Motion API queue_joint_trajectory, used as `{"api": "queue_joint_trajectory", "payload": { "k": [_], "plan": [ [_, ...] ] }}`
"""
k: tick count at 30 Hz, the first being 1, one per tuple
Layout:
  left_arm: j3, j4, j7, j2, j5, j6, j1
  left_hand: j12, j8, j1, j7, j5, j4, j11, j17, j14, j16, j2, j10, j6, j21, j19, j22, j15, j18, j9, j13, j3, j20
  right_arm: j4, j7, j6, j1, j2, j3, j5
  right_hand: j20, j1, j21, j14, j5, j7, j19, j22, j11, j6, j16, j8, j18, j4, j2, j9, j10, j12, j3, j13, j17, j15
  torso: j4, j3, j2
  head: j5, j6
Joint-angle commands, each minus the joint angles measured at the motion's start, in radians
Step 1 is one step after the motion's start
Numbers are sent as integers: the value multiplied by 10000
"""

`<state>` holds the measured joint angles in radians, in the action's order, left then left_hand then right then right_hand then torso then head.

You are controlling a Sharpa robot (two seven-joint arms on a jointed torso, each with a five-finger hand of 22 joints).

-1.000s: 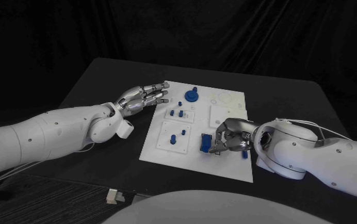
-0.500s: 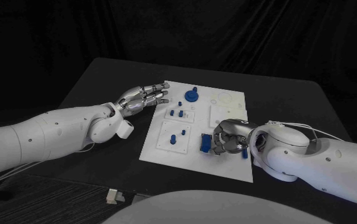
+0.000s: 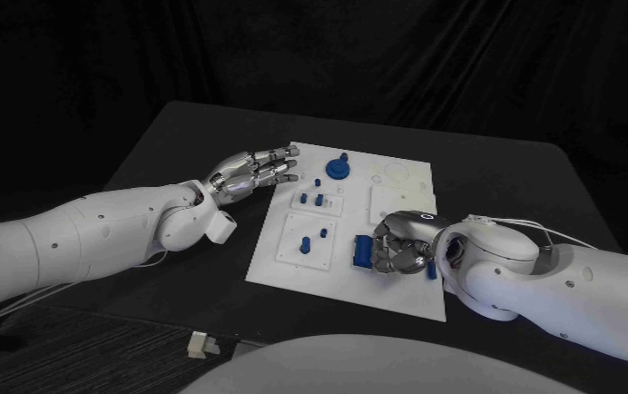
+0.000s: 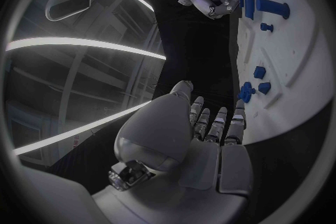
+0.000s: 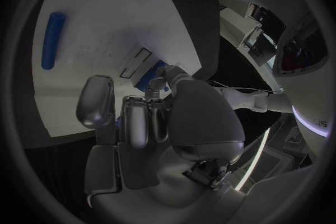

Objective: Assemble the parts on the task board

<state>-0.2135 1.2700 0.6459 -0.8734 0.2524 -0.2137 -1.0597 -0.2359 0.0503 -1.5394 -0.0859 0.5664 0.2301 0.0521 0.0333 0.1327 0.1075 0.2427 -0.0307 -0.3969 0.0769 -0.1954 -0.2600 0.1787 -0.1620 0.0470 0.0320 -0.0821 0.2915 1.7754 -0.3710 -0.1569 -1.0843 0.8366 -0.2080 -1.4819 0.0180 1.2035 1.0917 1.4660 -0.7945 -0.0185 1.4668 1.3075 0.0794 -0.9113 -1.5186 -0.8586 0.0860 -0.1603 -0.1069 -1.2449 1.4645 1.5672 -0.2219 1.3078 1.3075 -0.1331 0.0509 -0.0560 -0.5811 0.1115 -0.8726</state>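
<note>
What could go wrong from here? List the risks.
1. The right hand is curled beside the blue block and might knock it.
2. The loose blue rod beside that hand could be knocked.
3. The left hand hovers near the task board edge and might nudge it.

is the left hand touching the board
Not touching. In the head view the left hand has its fingertips in the air over the board's far left edge.

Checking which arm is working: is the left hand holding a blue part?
No: in the head view the left hand hovers near the task board edge, holding nothing.
</note>
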Motion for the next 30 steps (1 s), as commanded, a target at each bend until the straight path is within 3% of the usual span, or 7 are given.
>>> {"api": "queue_joint_trajectory", "payload": {
  "k": [1, 2, 4, 15, 23, 26, 30],
  "plan": [
    [9, 27, 99, 3, -48, -132, 13, -43, 61, -89, -5, 67, -12, 82, 2, 3, 64, 16, 13, -59, 3, -28, 16, 44, 78, 12, 13, 54, 5, -24, 86, -52, 57, -28, 2, -146, 55, -57, -45, 756, 294, 2, 2, 1480, 61, -86, 28, -31, 7, -30, -74, -49, 1063, 36, -146, 2630, 980, -45, -1, 0, -6, 19, 0],
    [9, 29, 98, 2, -48, -133, 13, -43, 68, -90, -13, 68, -14, 87, 2, 2, 63, 14, 12, -95, 2, -28, 20, 44, 79, 16, 13, 64, 5, -30, 75, -35, 66, -35, 2, -146, 52, -173, -35, 758, 2577, -9, 4, 1481, 59, -193, 22, -171, -7, -50, -79, -182, 1063, 36, -43, 2630, 998, -56, -2, -1, -3, 23, 0],
    [9, 29, 97, 3, -48, -137, 13, -43, 68, -90, -13, 68, -14, 87, 2, 2, 63, 14, 12, -95, 2, -28, 20, 44, 79, 16, 13, 64, 5, -39, 54, -9, 77, -45, 2, -146, 31, -211, -35, 759, 3919, -15, 6, 1481, 38, -223, 21, -231, -12, -29, -53, -265, 1063, 36, 62, 2630, 998, -58, -3, -1, -3, 19, 0],
    [9, 28, 127, -6, -48, -132, 15, -43, 76, -91, -23, 70, -16, 94, 1, -1, 62, 13, 11, -123, 1, -28, 26, 45, 79, 19, 13, 77, 5, 237, 24, -533, 47, 456, 3, -128, 22, -718, -6, 769, 6386, 24, 29, 1492, 34, -200, 4, -54, -2, -381, 66, -332, 1063, 36, 890, 2630, 1042, -16, -1, -1, 0, 4, 0],
    [9, 9, 127, -32, -48, -108, 16, -54, 84, -93, -28, 72, -18, 100, 2, 3, 66, 12, 9, -158, 1, -29, 29, 46, 80, 23, 14, 89, 5, 678, -21, -1093, -723, 1435, 4, 620, -85, -634, 45, 779, 6330, 288, 47, 1506, -232, 462, -24, 2836, -21, -1133, 119, 1935, 1063, 36, 1282, 2630, 1103, 158, -1, 0, -1, -30, 0],
    [9, -1, 126, -22, -48, -99, 16, -54, 84, -93, -28, 72, -18, 100, 2, 3, 66, 12, 9, -158, 1, -29, 29, 46, 80, 23, 14, 89, 5, 739, -298, -859, -1085, 1688, 3, 883, -292, -369, 32, 774, 6009, 553, 41, 1504, -458, 71, -24, 4265, -24, -1148, 195, 3705, 1063, 36, 1354, 2630, 1085, 348, -5, 0, 5, -33, 0],
    [9, -12, 120, -8, -48, -94, 17, -61, 91, -94, -31, 74, -21, 103, 3, 7, 70, 8, 7, -190, 4, -38, 22, 45, 80, 27, 15, 98, 5, 724, -1033, 80, -1446, 1873, 3, 1054, -374, -250, -122, 749, 4536, 713, 4, 1465, -569, -83, 16, 5204, 8, -1144, 378, 4848, 1063, 36, 1234, 2630, 964, 465, 1, 0, 12, -73, 0]
  ]
}}
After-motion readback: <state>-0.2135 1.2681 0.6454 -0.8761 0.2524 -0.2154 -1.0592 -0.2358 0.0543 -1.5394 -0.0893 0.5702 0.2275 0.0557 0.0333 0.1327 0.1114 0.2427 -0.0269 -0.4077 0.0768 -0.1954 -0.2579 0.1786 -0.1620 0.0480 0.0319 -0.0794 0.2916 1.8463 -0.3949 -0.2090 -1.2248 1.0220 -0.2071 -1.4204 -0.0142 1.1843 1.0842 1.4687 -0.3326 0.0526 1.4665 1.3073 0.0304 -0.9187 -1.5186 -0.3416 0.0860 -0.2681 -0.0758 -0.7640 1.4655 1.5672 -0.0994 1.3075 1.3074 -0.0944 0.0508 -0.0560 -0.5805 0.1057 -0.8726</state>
